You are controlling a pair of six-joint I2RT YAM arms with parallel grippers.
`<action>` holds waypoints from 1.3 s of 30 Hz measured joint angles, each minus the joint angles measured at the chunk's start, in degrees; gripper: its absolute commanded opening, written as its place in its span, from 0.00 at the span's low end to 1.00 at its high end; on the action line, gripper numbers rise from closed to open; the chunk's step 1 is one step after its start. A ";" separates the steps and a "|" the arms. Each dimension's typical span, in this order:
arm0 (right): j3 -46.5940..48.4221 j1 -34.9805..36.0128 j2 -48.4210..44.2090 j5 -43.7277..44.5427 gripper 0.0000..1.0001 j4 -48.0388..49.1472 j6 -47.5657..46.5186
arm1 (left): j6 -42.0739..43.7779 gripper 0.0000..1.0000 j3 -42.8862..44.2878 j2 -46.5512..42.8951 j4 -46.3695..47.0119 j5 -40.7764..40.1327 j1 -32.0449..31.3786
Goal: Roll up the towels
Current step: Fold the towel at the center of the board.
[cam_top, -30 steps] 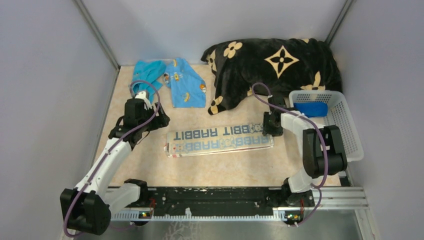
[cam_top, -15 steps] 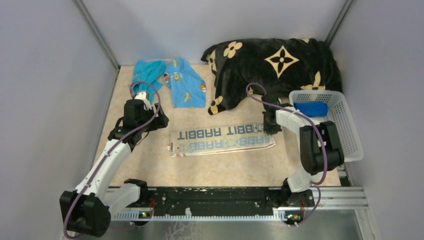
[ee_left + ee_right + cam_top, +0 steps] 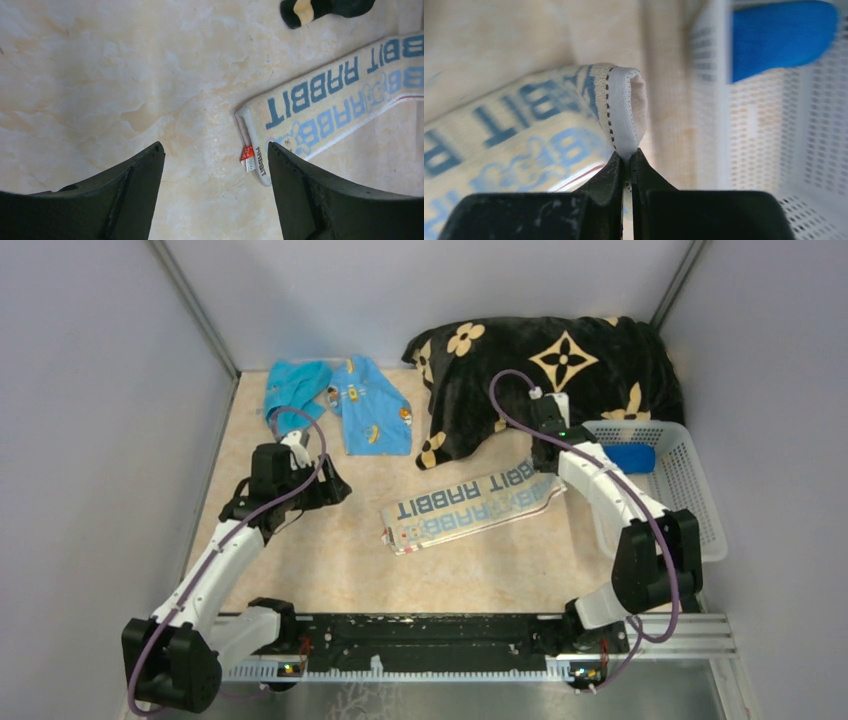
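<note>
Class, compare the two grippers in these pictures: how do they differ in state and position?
The left gripper is open; the right gripper is shut. The left gripper holds nothing; the right gripper pinches an end of the RABBIT towel. The left gripper is by the towel's tagged end, over the table; the right gripper is by the basket. Both have black fingers.

— Where is the RABBIT towel (image 3: 468, 510) lying?
— Mid-table, slanting, with its 2 o'clock end running in under the right gripper (image 3: 546, 468); the wrist is hiding the fingers.
— And the left gripper (image 3: 333, 487)?
— Hovering over the bare tabletop (image 3: 330, 560) at that towel's 9 o'clock, apart from it.
— Further back?
— A turquoise towel (image 3: 295, 385) and a light blue printed towel (image 3: 372, 412) are lying side by side at 11 o'clock. A black flowered blanket (image 3: 560, 365) is bunching at 1 o'clock. A dark blue towel (image 3: 630, 457) is sitting in the white basket (image 3: 692, 495) at 3 o'clock.
</note>
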 measured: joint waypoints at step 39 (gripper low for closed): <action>18.12 33.88 21.46 -25.62 0.00 -0.79 13.44 | -22.38 0.42 -15.85 21.94 28.04 20.37 -8.76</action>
